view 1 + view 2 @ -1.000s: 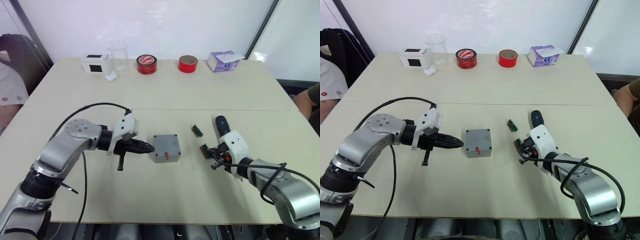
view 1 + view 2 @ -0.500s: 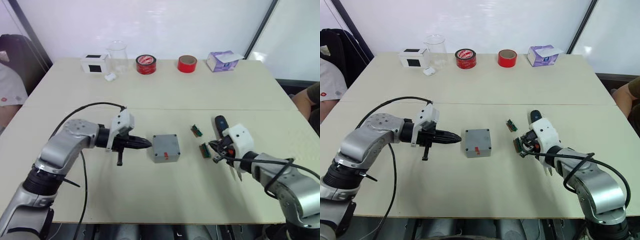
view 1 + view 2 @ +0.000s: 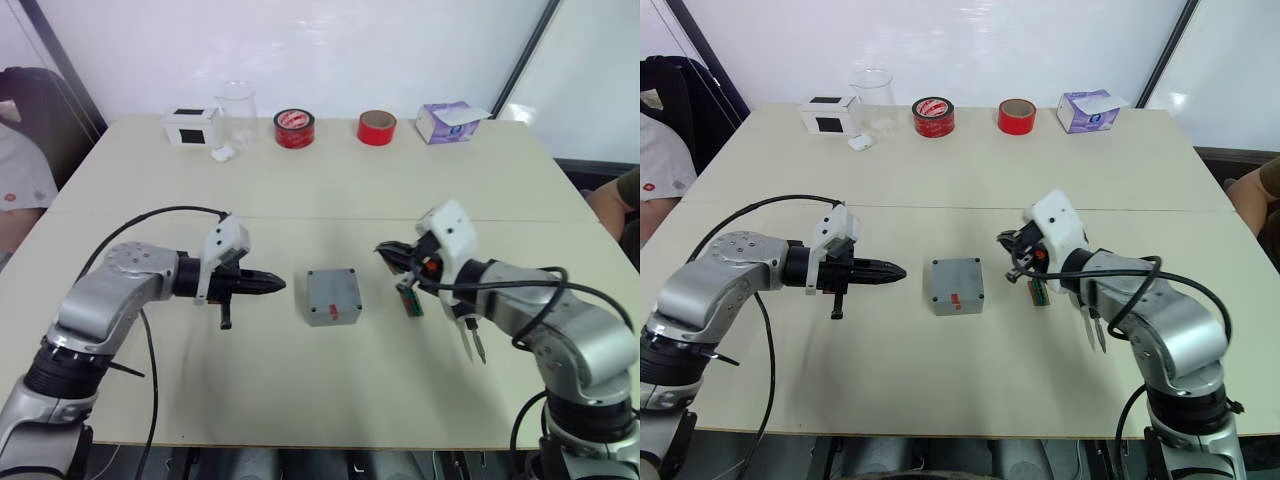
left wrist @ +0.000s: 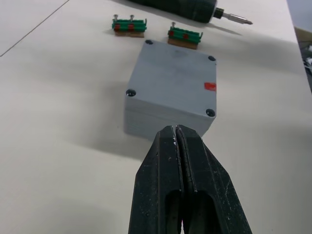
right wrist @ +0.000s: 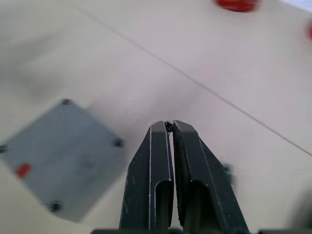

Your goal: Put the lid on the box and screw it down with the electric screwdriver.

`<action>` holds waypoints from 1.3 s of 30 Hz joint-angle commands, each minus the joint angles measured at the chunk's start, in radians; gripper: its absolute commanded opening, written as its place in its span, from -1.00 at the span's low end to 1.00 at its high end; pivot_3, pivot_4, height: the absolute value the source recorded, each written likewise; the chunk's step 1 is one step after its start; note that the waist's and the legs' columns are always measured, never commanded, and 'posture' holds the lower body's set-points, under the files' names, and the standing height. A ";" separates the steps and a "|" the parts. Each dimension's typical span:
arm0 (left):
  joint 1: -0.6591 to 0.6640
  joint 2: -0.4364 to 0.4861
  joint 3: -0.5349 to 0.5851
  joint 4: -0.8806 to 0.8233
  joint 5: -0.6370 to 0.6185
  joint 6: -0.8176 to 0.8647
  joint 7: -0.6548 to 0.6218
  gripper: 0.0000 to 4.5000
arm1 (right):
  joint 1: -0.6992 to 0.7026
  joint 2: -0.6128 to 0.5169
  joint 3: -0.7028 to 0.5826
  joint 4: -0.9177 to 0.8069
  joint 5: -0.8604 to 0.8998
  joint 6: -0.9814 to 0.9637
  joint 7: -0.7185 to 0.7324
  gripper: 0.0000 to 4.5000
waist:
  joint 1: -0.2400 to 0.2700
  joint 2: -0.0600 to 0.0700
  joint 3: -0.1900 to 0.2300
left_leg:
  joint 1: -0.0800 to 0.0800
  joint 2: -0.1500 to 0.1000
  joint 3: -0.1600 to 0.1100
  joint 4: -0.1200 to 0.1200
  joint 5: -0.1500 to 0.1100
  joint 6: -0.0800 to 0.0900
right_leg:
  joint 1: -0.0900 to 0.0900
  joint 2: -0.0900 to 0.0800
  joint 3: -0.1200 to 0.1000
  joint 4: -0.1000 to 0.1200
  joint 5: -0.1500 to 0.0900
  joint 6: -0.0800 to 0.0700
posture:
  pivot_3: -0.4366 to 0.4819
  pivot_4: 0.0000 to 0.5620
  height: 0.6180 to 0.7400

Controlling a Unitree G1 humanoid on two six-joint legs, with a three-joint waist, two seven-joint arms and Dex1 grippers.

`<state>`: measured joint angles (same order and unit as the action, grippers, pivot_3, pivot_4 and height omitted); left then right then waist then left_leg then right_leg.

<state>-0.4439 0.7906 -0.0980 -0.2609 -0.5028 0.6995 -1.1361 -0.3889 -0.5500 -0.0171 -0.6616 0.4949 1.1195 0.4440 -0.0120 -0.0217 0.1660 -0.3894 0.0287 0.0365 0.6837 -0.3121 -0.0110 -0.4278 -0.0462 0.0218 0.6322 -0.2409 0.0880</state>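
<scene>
Place: a lab or test room set up for robot bench trials, not a home.
Work surface: two plain beige tables (image 3: pixel 330 180) pushed together, the seam running across beyond both claws.
Walls: bare white panels with black frame bars behind the far table edge.
Stock at far edge, well beyond the claws: a white box with a black face (image 3: pixel 191 127), a clear beaker (image 3: pixel 236 103), two red tape rolls (image 3: pixel 293 128), a purple-white carton (image 3: pixel 447 121).
Bench parts: small green terminal blocks (image 4: pixel 184 37) lying just past the grey enclosure, as seen from the left claw.
People: seated at both table sides, a sleeve (image 3: pixel 615 200) beyond the right claw.
</scene>
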 commanded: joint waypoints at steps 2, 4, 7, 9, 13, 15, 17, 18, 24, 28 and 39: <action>0.012 0.011 0.041 -0.064 -0.031 0.026 0.027 -1.00 | -0.009 0.007 0.047 0.023 -0.015 -0.077 0.013 -0.96 | 0.000 0.000 0.000 | 0.000 0.000 0.000 0.000 0.000 0.000 | 0.000 0.000 0.000 0.000 0.000 0.000 | -0.05 -0.47 1.00; 0.016 0.011 0.044 -0.073 -0.036 0.033 0.036 -1.00 | -0.009 0.009 0.063 0.036 -0.019 -0.094 0.012 -0.96 | 0.000 0.000 0.000 | 0.000 0.000 0.000 0.000 0.000 0.000 | 0.000 0.000 0.000 0.000 0.000 0.000 | -0.05 -0.47 1.00; 0.017 0.012 0.046 -0.078 -0.041 0.039 0.045 -1.00 | -0.006 0.015 0.084 0.059 -0.024 -0.109 0.012 -0.96 | -0.001 0.000 0.000 | 0.000 0.000 0.000 0.000 0.000 0.000 | 0.000 0.000 0.000 0.000 0.000 0.000 | -0.05 -0.47 1.00; 0.020 0.014 0.047 -0.080 -0.043 0.039 0.048 -1.00 | -0.003 0.013 0.096 0.067 -0.029 -0.117 0.014 -0.96 | -0.001 0.000 0.000 | 0.000 0.000 0.000 0.000 0.000 0.000 | 0.000 0.000 0.000 0.000 0.000 0.000 | -0.05 -0.47 1.00; 0.024 0.017 0.047 -0.083 -0.048 0.039 0.055 -1.00 | 0.007 0.004 0.114 0.076 -0.037 -0.128 0.022 -0.96 | 0.000 0.000 0.000 | 0.000 0.000 0.000 0.000 0.000 0.000 | 0.000 0.000 0.000 0.000 0.000 0.000 | -0.05 -0.47 1.00; 0.023 0.019 0.047 -0.082 -0.048 0.038 0.056 -1.00 | 0.008 0.004 0.118 0.079 -0.041 -0.131 0.024 -0.96 | 0.000 0.000 0.000 | 0.000 0.000 0.000 0.000 0.000 0.000 | 0.000 0.000 0.000 0.000 0.000 0.000 | -0.05 -0.47 1.00; 0.024 0.020 0.047 -0.083 -0.048 0.038 0.058 -1.00 | 0.011 0.004 0.122 0.083 -0.046 -0.134 0.026 -0.96 | 0.000 0.000 0.000 | 0.000 0.000 0.000 0.000 0.000 0.000 | 0.000 0.000 0.000 0.000 0.000 0.000 | -0.05 -0.47 1.00; 0.024 0.020 0.046 -0.083 -0.048 0.037 0.058 -1.00 | 0.014 0.006 0.124 0.087 -0.050 -0.136 0.026 -0.96 | 0.000 0.000 0.000 | 0.000 0.000 0.000 0.000 0.000 0.000 | 0.000 0.000 0.000 0.000 0.000 0.000 | -0.05 -0.47 1.00; 0.028 0.023 0.045 -0.088 -0.047 0.036 0.061 -1.00 | 0.020 0.011 0.132 0.106 -0.066 -0.149 0.023 -0.96 | 0.000 0.000 0.000 | 0.000 0.000 0.000 0.000 0.000 0.000 | 0.000 0.000 0.000 0.000 0.000 0.000 | -0.05 -0.47 1.00; 0.028 0.024 0.044 -0.087 -0.048 0.035 0.063 -1.00 | 0.019 0.013 0.141 0.114 -0.072 -0.154 0.030 -0.96 | 0.000 0.000 0.000 | 0.000 0.000 0.000 0.000 0.000 0.000 | 0.000 0.001 0.000 0.000 0.000 0.000 | -0.05 -0.47 1.00; 0.041 0.018 0.046 -0.090 -0.048 0.026 0.074 -1.00 | 0.013 0.014 0.164 0.143 -0.089 -0.172 0.048 -0.96 | 0.000 0.000 0.000 | 0.000 0.000 0.000 0.000 0.000 0.000 | 0.000 0.000 0.000 0.000 0.000 0.000 | -0.05 -0.47 1.00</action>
<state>-0.4044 0.8034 -0.0828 -0.3180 -0.5369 0.7364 -1.0645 -0.3651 -0.5387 0.1474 -0.5062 0.4083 0.9625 0.4858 -0.0123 -0.0217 0.1660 -0.3893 0.0288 0.0364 0.6837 -0.3121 -0.0110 -0.4280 -0.0457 0.0216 0.6323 -0.2408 0.0880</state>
